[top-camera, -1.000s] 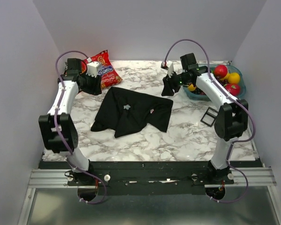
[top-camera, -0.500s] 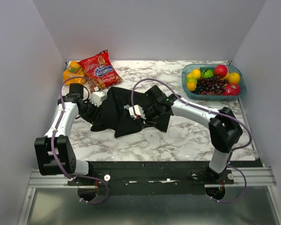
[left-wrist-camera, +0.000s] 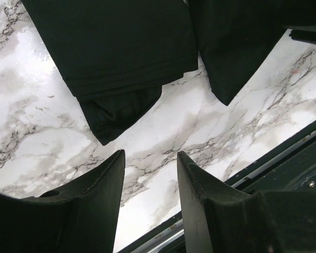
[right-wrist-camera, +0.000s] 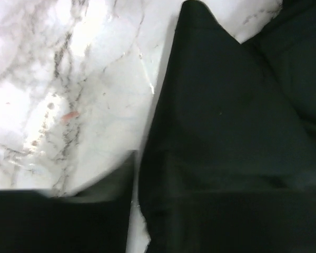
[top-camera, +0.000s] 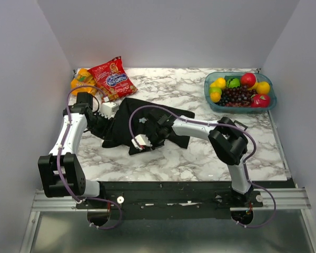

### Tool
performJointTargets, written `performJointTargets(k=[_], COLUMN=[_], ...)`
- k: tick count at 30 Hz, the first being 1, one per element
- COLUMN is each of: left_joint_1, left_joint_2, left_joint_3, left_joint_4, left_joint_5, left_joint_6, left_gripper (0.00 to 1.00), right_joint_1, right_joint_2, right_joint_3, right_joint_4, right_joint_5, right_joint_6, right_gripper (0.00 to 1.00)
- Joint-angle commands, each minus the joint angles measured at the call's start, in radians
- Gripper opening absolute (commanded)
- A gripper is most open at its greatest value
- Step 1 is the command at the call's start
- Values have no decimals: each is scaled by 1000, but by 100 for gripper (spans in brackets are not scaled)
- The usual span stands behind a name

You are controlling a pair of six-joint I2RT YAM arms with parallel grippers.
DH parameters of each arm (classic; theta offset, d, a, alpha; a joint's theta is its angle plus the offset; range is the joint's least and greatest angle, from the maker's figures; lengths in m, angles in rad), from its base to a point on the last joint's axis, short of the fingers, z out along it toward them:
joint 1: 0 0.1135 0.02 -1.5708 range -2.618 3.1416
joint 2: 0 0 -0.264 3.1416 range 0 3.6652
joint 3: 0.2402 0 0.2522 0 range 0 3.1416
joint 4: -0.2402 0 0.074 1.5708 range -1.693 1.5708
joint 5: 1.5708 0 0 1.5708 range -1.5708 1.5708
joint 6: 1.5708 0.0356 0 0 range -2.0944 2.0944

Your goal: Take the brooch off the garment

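The garment, a black T-shirt (top-camera: 127, 121), lies crumpled on the marble table, left of centre. The brooch (top-camera: 142, 120) is a tiny pale star on its middle. My left gripper (top-camera: 101, 122) is at the shirt's left edge; in the left wrist view it (left-wrist-camera: 150, 174) is open and empty over bare marble, with the shirt's sleeve (left-wrist-camera: 121, 58) beyond its fingertips. My right gripper (top-camera: 138, 146) reaches across to the shirt's near edge. The right wrist view is blurred: its gripper (right-wrist-camera: 147, 211) is closing, with the cloth's edge (right-wrist-camera: 210, 132) between the fingers.
A red snack bag (top-camera: 114, 79) and an orange one (top-camera: 80, 81) lie at the back left. A blue bowl (top-camera: 209, 97) of fruit stands at the back right. The black front rail (left-wrist-camera: 284, 168) shows past the table's near edge.
Both arms came down from the back of the table to the shirt. In the last half second the right gripper slid left and nearer, to the shirt's near edge; the left barely moved.
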Motion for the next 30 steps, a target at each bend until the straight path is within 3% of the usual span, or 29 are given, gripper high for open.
performJointTargets(k=[1, 2, 7, 14, 17, 21, 30], left_joint_1=[4, 4, 0, -74, -163, -293, -436], left_joint_2=[-14, -11, 27, 64, 57, 99, 172], left_joint_3=[-14, -20, -21, 11, -7, -26, -53], left_joint_4=[-13, -4, 59, 117, 155, 243, 228], left_joint_5=[-6, -1, 52, 124, 120, -44, -124], left_joint_6=[-15, -15, -44, 2, 31, -10, 11], left_gripper=[52, 51, 50, 47, 46, 43, 43], right_joint_1=[13, 13, -58, -170, -223, -295, -334], right_joint_2=[55, 43, -144, -457, -467, -410, -367], right_joint_3=[62, 73, 42, -84, -101, -58, -12], right_joint_4=[-25, -22, -22, -123, -143, -145, -100], right_joint_5=[71, 87, 107, 68, 79, 76, 111], right_joint_6=[30, 48, 223, 226, 265, 355, 413], right_gripper=[11, 1, 0, 0, 0, 0, 0])
